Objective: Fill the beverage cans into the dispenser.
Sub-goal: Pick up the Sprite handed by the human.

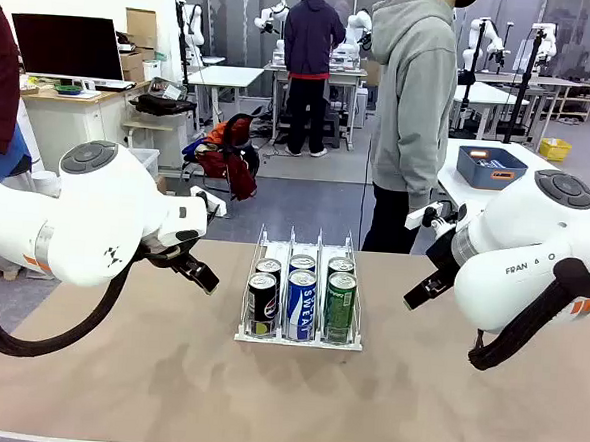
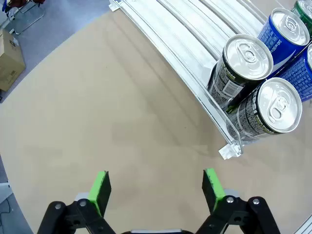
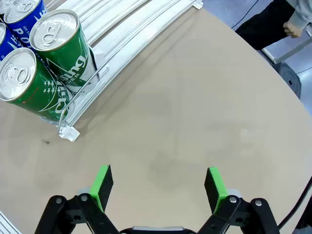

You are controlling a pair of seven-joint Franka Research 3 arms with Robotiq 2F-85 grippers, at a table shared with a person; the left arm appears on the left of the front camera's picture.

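**Beverage cans (image 1: 301, 304) racked in the dispenser, both grippers empty**

Six cans stand upright in the dispenser (image 1: 319, 245), which sits at the middle of the table (image 1: 164, 393). They are crowded against its near end, two to a lane. The black cans (image 1: 262, 304) are in the lane on the robot's left, the blue cans (image 1: 302, 263) in the middle, and the green cans (image 1: 340, 306) on the right. Behind each pair the lane runs bare toward the far end, so there looks to be room for more.

The left gripper (image 1: 203, 276) hovers over bare tabletop just beside the rack's left wall. Its jaws are spread wide and hold nothing, and its green pads (image 2: 101, 187) are well clear of the nearest black can (image 2: 241, 68). The right gripper (image 1: 421, 289) mirrors it on the other side, also spread and empty, with the green pair (image 3: 29, 85) off to one side of it. A person (image 1: 414, 108) stands at the far edge of the table, turned sideways.

Every can visible is already in a lane, so this reads as a pause between loads or the end of the job. If more are to go in, the next move needs a fresh can, probably from the person. One gripper would close on its body and lower it upright into the bare part of a lane, clear of the thin dividers.
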